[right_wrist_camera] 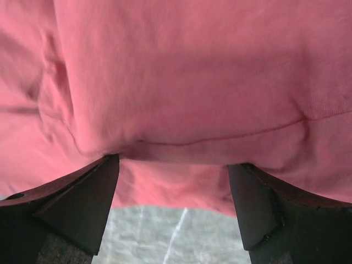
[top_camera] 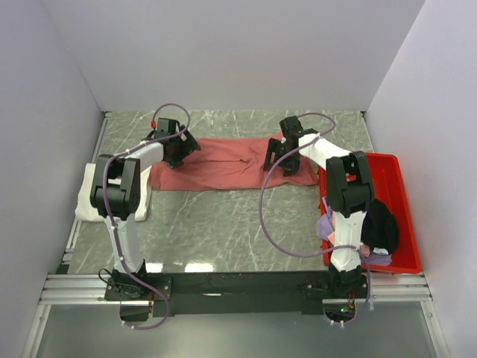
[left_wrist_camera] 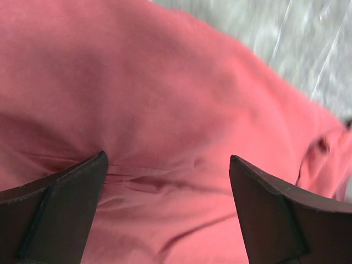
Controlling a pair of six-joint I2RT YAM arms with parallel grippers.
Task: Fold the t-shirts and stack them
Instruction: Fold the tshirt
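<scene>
A grey-green marbled tabletop (top_camera: 223, 224) spreads beneath the left gripper (top_camera: 181, 149) and the right gripper (top_camera: 273, 159). Beyond both rises a plain white back wall (top_camera: 238, 52). A white left wall (top_camera: 37, 112) and right wall (top_camera: 440, 97) close the outer sides. Behind the grippers, an aluminium rail (top_camera: 238, 282) edges the table. The light is soft and even.

- We found a robotics lab cell: plain white panels (top_camera: 223, 52) boxed the marble-patterned tabletop (top_camera: 216, 224) on three sides.
- We saw an aluminium rail (top_camera: 74, 288) along the near edge, with a left arm (top_camera: 123, 190) and a right arm (top_camera: 349, 190) based there, cables (top_camera: 261, 216) looping.
</scene>
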